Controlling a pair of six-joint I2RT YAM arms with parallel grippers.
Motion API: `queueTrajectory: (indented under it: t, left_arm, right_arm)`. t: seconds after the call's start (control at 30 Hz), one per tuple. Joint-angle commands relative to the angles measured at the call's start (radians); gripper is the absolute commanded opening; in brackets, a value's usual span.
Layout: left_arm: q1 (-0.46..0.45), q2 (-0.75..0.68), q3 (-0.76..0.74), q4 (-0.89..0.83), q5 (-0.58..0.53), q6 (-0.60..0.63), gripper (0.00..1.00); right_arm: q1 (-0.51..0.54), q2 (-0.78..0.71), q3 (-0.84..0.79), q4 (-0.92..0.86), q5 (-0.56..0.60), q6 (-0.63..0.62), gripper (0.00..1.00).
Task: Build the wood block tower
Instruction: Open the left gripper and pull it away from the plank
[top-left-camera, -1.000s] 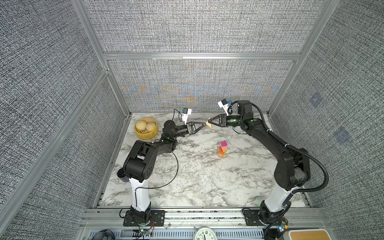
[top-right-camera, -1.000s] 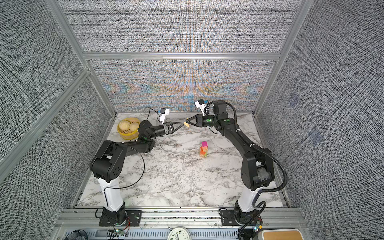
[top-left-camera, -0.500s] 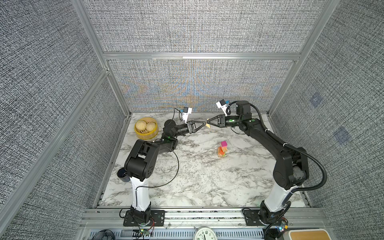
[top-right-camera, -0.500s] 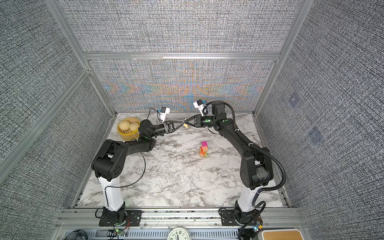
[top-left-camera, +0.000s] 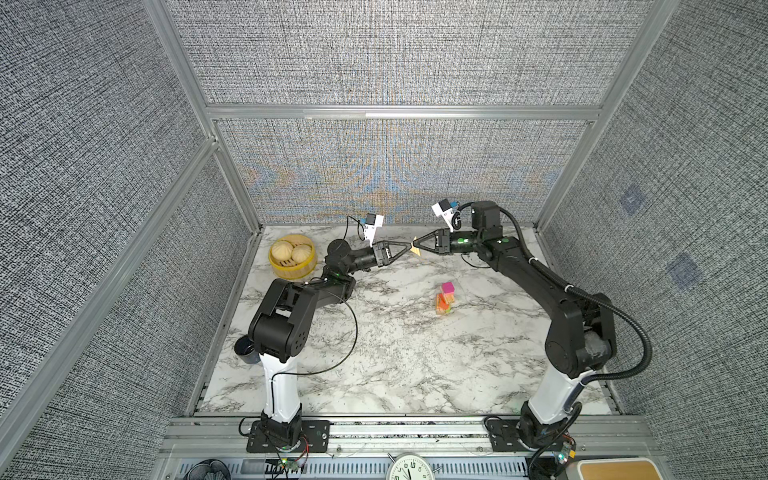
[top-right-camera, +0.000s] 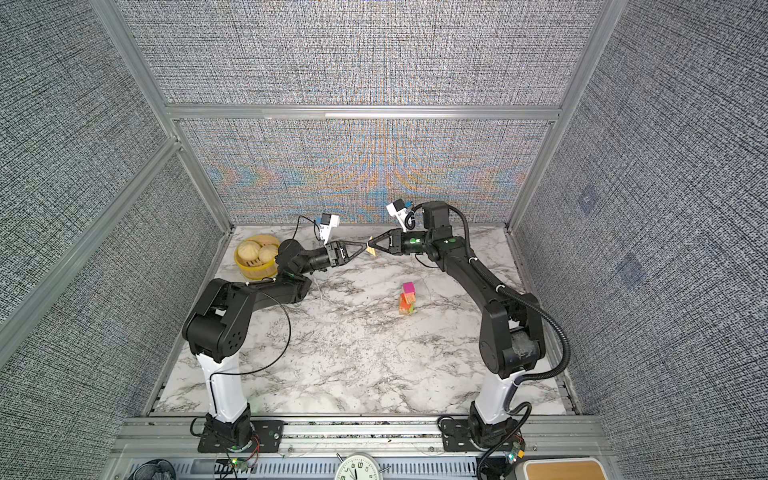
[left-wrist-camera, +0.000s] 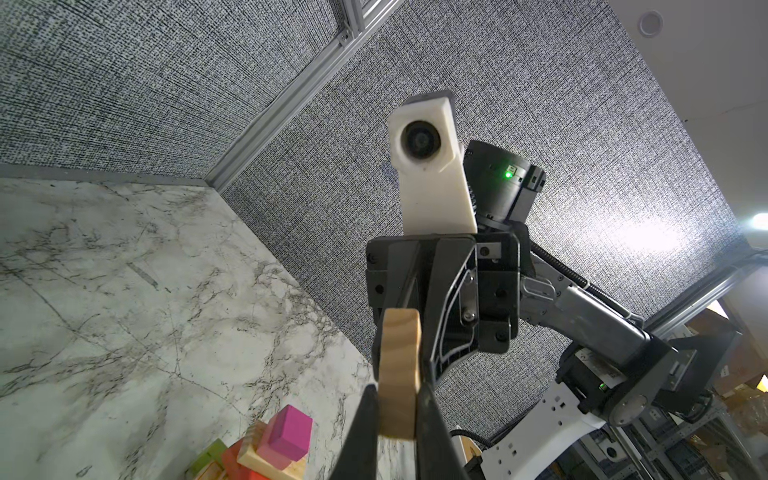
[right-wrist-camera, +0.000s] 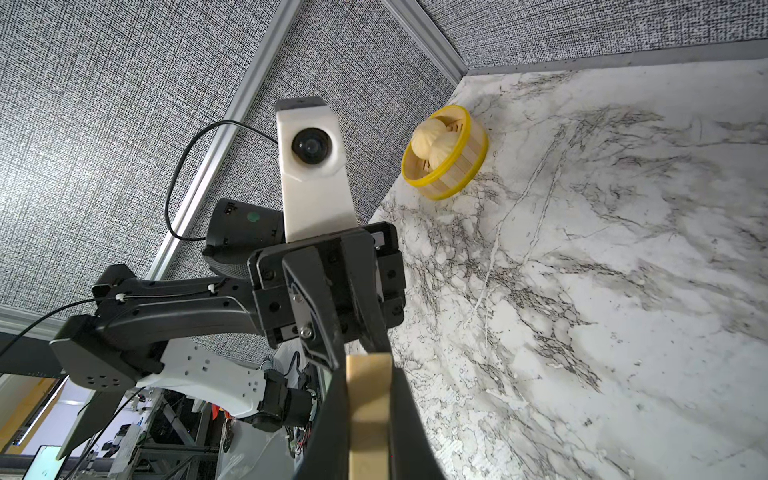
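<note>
Grippers meet tip to tip above the back of the counter (top-left-camera: 395, 365), and we see both of them pinching one tan wood block (top-left-camera: 415, 247) between them, clear of the marble. The left gripper (top-left-camera: 409, 245) reaches in from the left and the right gripper (top-left-camera: 418, 244) from the right.

In the left wrist view, the left gripper's fingers (left-wrist-camera: 357, 436) press on the two broad faces at the near end of the block, while the right gripper's fingers (left-wrist-camera: 444, 299) clamp its far end. We find no gap at either pair. The right wrist view gives us the same double hold from the opposite end, with the block's narrow face turned to that camera.

The tower (top-left-camera: 444, 300) stands on the counter right of the middle, nearer the front than the grippers and well apart from them. We see a magenta cube (top-left-camera: 447, 287) on top. In the left wrist view it sits on a tan bar (left-wrist-camera: 270, 457), with a red-orange piece (left-wrist-camera: 237, 457) and a lime-green piece (left-wrist-camera: 208, 455) lower down. We cannot tell how the lowest pieces lie, since the frame edge cuts them off.

At the back left corner a yellow bamboo steamer (top-left-camera: 291, 272) holds two buns (top-left-camera: 282, 249). A dark mug (top-left-camera: 243, 351) stands near the counter's left edge, just beside the left arm's big lower joint and partly hidden by it.
</note>
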Motion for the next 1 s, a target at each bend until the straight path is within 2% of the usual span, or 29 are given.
queueTrajectory:
  t: [0.0,0.13,0.27,0.33,0.9,0.97]
  left_arm:
    - [-0.004,-0.008,-0.003,0.016,0.019,0.009,0.09]
    - [-0.005,-0.016,-0.001,-0.004,0.023,0.017,0.08]
    - [-0.007,-0.012,0.009,-0.015,0.031,0.006,0.23]
    - [-0.008,-0.009,0.012,-0.013,0.035,-0.002,0.26]
    - [-0.016,0.002,0.032,-0.056,0.039,-0.009,0.22]
    - [-0.018,0.001,0.034,-0.057,0.040,-0.008,0.18]
  right_arm:
    - [0.004,0.007,0.009,0.030,0.009,-0.003,0.02]
    - [0.004,0.007,0.010,0.031,0.013,-0.003,0.04]
    - [0.006,0.001,0.004,0.038,0.023,-0.007,0.04]
    - [0.006,-0.004,0.000,0.041,0.030,-0.015,0.03]
    - [0.013,-0.001,-0.028,0.071,0.032,-0.018,0.02]
    - [0.013,0.001,-0.029,0.073,0.034,-0.018,0.02]
